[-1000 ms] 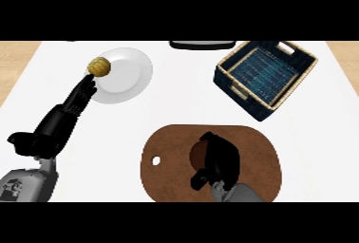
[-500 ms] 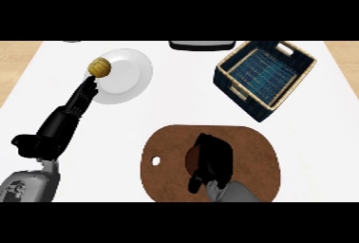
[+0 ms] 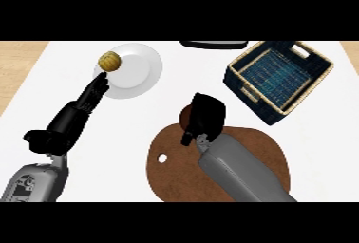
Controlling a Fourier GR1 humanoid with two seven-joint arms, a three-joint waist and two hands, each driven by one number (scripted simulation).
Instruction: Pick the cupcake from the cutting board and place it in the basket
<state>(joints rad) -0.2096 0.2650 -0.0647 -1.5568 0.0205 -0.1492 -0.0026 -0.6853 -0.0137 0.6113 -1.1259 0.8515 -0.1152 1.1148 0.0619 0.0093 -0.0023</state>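
Note:
My right hand [image 3: 207, 117] hangs over the far edge of the round brown cutting board [image 3: 172, 178], with its fingers curled. A dark brown patch, the cupcake [image 3: 186, 115], peeks out at the hand's left side; the rest of it is hidden by the fingers. The dark blue basket [image 3: 247, 86] with a tan rim stands to the right of the hand and a little farther back, apart from it. On the left, my left hand [image 3: 89, 98] is stretched out straight and open, its fingertips at the edge of a white plate.
The white plate [image 3: 136, 71] at the back left carries a small yellow-brown round item [image 3: 108, 60]. A black object [image 3: 214, 44] lies at the counter's far edge. The wooden floor shows beyond the counter's left and right sides.
My right hand has moved away from me, from the board's middle to its far edge, and the brown cupcake now shows beside it. The left arm has barely shifted.

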